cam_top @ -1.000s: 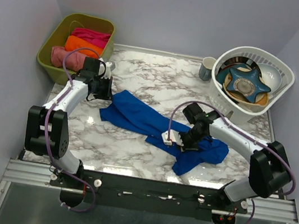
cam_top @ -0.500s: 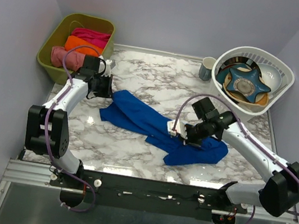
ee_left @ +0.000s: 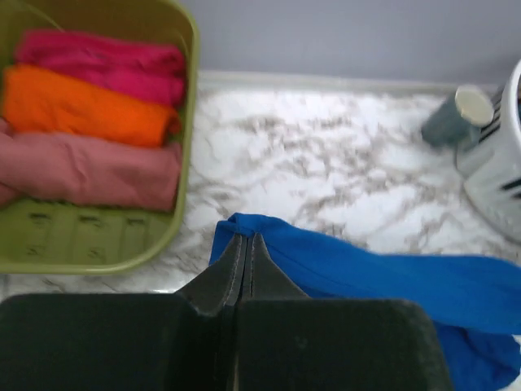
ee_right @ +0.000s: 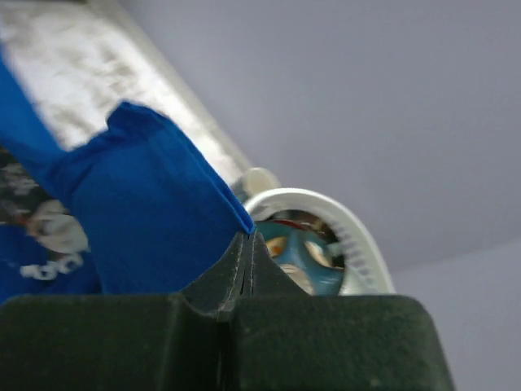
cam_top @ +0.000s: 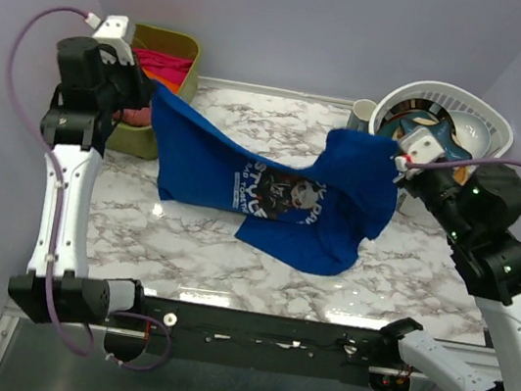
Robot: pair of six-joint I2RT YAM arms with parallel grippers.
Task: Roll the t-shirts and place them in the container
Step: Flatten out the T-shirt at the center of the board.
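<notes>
The royal-blue t-shirt (cam_top: 272, 183) hangs spread in the air between my two raised arms, its dark chest graphic with white lettering facing the top camera. Its lower hem reaches down toward the marble table (cam_top: 219, 268). My left gripper (cam_top: 154, 89) is shut on the shirt's upper left corner (ee_left: 244, 232), close to the green bin. My right gripper (cam_top: 397, 158) is shut on the upper right corner (ee_right: 163, 212), in front of the white basket. Both pairs of jaws are pressed together with blue cloth pinched at their tips.
An olive-green bin (cam_top: 180, 49) at the back left holds rolled magenta, orange and pink cloths (ee_left: 89, 102). A white basket (cam_top: 449, 101) of dishes stands at the back right, with a grey-blue cup (cam_top: 361, 117) beside it. Grey walls enclose the table.
Both arms have risen sharply, lifting the shirt off the table and stretching it out between them. The right gripper closed on the cloth before the lift.
</notes>
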